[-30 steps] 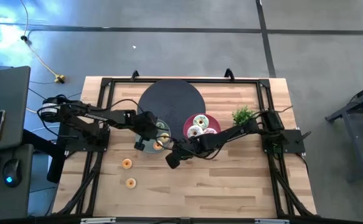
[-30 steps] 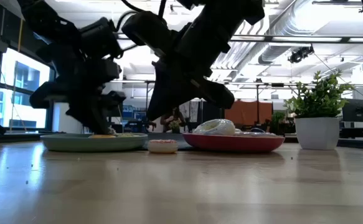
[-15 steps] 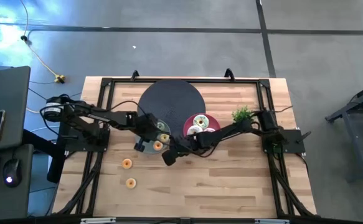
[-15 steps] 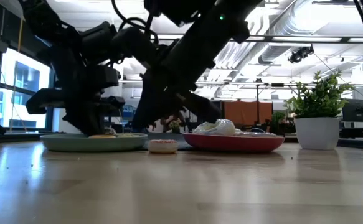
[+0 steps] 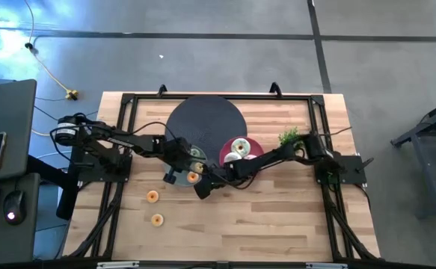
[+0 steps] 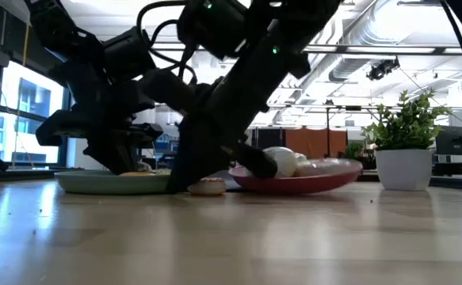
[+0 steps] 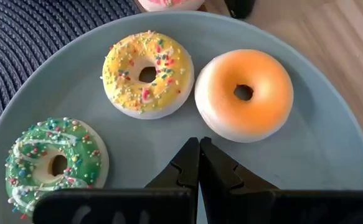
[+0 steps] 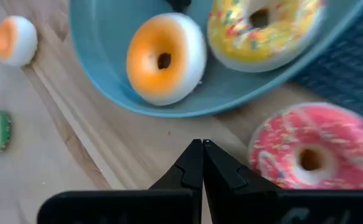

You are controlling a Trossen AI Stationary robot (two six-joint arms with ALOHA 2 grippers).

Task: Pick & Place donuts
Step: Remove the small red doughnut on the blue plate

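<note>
A grey-blue plate [image 7: 330,155] holds a yellow sprinkled donut [image 7: 147,73], an orange donut [image 7: 243,93] and a green donut [image 7: 53,163]. My left gripper [image 7: 198,149] is shut just above the plate, between these donuts. A pink sprinkled donut [image 8: 306,158] lies flat on the wood beside the plate. My right gripper [image 8: 201,146] is shut and low over the table, between the plate's rim [image 8: 169,109] and the pink donut [image 6: 208,186]. The pink plate [image 6: 310,180] with more donuts [image 5: 239,146] sits tilted under my right arm. My left gripper's shut tips stand close over the plate's bare middle [image 7: 169,140]; whether they touch it I cannot tell. My right gripper slants down from the table's right with its shut tips at the wood beside the pink donut; whether they touch either I cannot tell.
Two tiny orange donuts [image 5: 152,196] [image 5: 156,220] lie on the bare wood toward the near left. A round dark mat [image 5: 204,119] lies at the far side, under both plates' far edges. A small potted plant [image 6: 405,150] stands toward the right. The near half has free room.
My right gripper has moved left and down toward the grey-blue plate, ending low beside the pink donut. As my right arm came down, the pink plate tipped: its right rim has risen off the table. My left gripper has stayed over its plate.
</note>
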